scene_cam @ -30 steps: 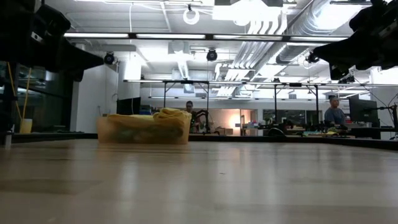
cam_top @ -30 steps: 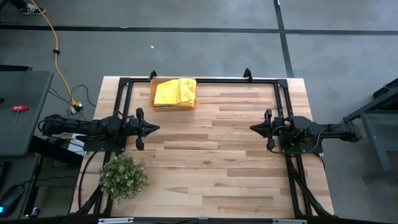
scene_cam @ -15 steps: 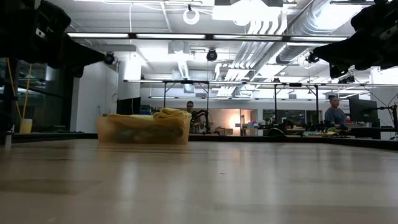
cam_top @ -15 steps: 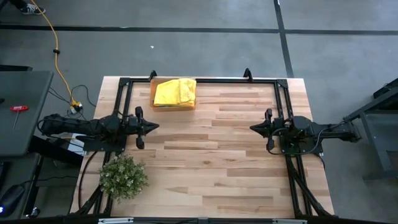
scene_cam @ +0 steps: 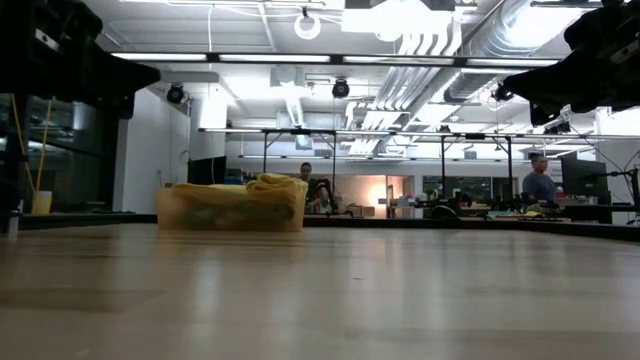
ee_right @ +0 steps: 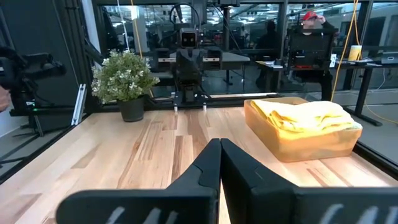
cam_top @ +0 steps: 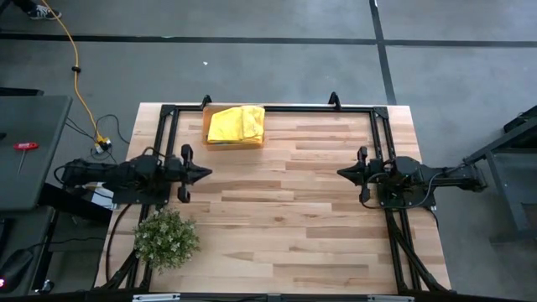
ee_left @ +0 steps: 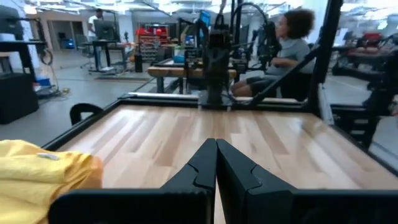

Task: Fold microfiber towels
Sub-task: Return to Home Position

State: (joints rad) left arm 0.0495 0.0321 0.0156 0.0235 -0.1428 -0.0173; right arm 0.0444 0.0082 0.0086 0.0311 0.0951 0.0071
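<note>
While the table (cam_top: 285, 235) shows only bare wood across its middle, the folding looks done.
Plant (cam_top: 166, 238): one, lower left of the high view, at the near corner, clear of the working middle.
Left gripper (cam_top: 206, 173): one, left mid-frame, fingers pressed together on nothing, pointing inward; likely parked to leave the wood free.
Right gripper (cam_top: 340, 173): one, right mid-frame, mirroring the left, fingers together, holding nothing.
Tray (cam_top: 235, 146): one, orange, upper left of centre at the table's far edge, well apart from both grippers; it serves as the drop-off.
Towels (cam_top: 236, 123): folded and stacked in the tray, heaped above its rim; two yellow folds show side by side on top, and those beneath cannot be counted.
Person (ee_left: 292, 43): one seated beyond the table in the left wrist view; others farther off, too small to count.
</note>
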